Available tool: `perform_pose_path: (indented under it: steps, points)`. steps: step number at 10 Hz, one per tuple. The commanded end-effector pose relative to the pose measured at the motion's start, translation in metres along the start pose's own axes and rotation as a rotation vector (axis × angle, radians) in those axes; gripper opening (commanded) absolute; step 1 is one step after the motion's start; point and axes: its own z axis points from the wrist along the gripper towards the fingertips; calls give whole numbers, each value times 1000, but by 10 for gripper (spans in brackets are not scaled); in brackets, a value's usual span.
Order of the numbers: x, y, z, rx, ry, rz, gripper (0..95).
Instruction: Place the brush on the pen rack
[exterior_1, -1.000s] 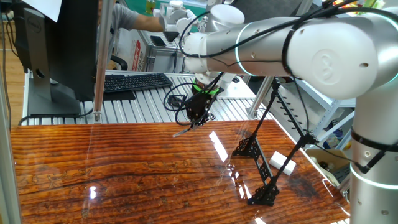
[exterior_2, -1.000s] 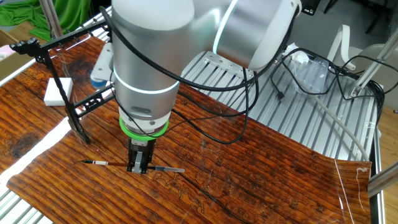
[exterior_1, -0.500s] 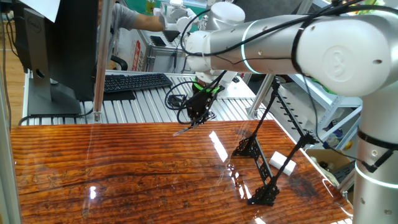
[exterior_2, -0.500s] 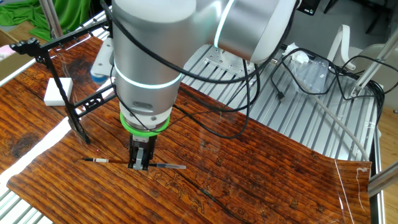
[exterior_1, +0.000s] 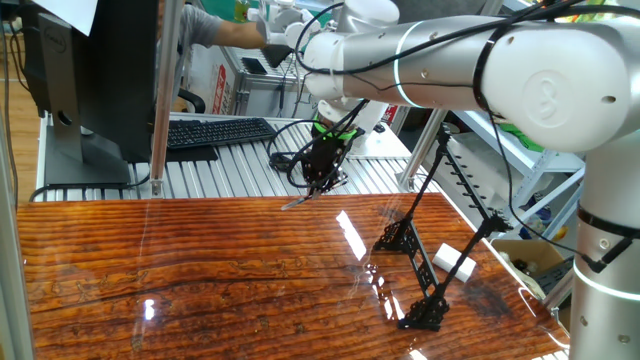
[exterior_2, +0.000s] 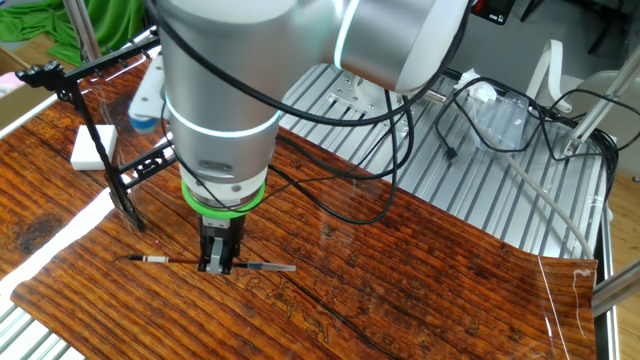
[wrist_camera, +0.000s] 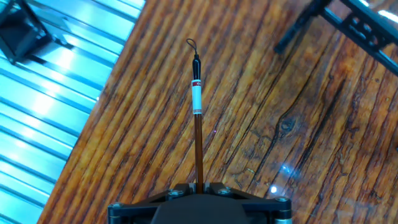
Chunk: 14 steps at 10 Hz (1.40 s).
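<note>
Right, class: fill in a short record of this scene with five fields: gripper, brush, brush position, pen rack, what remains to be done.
gripper: the gripper points down, shut on the brush
brush: the brush is a thin dark stick with a white band and a small loop at its far end
brush position: roughly level, sticking out on both sides of the fingers, over the wooden table
pen rack: the pen rack stands apart from the brush, nothing resting on it
what remains to be done: carry the brush to the pen rack and lay it there
</note>
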Motion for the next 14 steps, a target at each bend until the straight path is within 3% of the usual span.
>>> perform_pose_path:
  steps: [1, 6, 14]
  points:
    - [0, -1, 0, -7, 7, 0, 0]
    - [0, -1, 0, -9, 31, 7, 0]
    - [0, -1, 0, 19, 17, 95, 0]
